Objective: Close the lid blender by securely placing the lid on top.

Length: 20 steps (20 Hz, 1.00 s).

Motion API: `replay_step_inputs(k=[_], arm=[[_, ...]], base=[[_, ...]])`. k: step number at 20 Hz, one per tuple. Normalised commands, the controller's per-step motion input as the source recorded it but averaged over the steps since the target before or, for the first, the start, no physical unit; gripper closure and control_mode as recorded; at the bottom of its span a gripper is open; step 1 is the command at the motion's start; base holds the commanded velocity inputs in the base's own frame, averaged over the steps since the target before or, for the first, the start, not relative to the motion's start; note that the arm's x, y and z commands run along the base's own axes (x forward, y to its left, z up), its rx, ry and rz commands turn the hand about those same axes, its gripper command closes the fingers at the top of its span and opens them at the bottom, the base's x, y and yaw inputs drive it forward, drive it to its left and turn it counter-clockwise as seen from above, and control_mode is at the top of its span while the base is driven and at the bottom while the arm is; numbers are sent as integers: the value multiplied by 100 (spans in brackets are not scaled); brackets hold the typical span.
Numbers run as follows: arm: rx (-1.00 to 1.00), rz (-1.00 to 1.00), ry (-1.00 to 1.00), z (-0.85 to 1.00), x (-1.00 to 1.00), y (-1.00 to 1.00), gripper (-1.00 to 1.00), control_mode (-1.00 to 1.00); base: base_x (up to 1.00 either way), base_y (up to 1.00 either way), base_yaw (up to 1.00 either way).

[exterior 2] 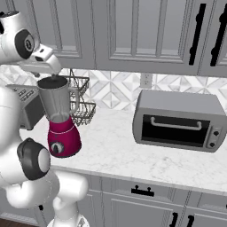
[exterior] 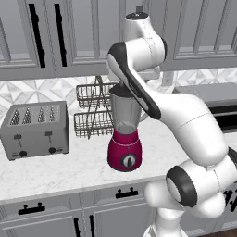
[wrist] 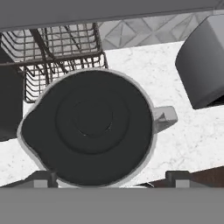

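The blender (exterior: 124, 134) stands upright on the counter (exterior 2: 133, 150), long axis vertical, handle toward the oven (exterior 2: 179, 120). The lid (wrist: 94, 127) lies flat over the jar mouth, seemingly seated. The tool (wrist: 111, 177), spread wide, hangs just above. A careless lift could clip it loose.

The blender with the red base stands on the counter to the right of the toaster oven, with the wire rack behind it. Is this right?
Not quite. In the right base view the blender stands left of the toaster oven, not right. The wire rack is behind it, as you said.
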Motion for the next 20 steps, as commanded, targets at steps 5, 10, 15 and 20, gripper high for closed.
replay_step_inputs(k=[5, 10, 15, 20], arm=[[20, 0, -42, -53, -100, -97, -100, -100], [6, 0, -27, -99, -100, -100, -100, -100], [1, 0, -17, -93, -100, -98, -100, -100], [23, 0, -73, 7, -100, -40, -100, -100]], base=[[0, 0, 0], [0, 0, 0], [0, 0, 0], [0, 0, 0]])
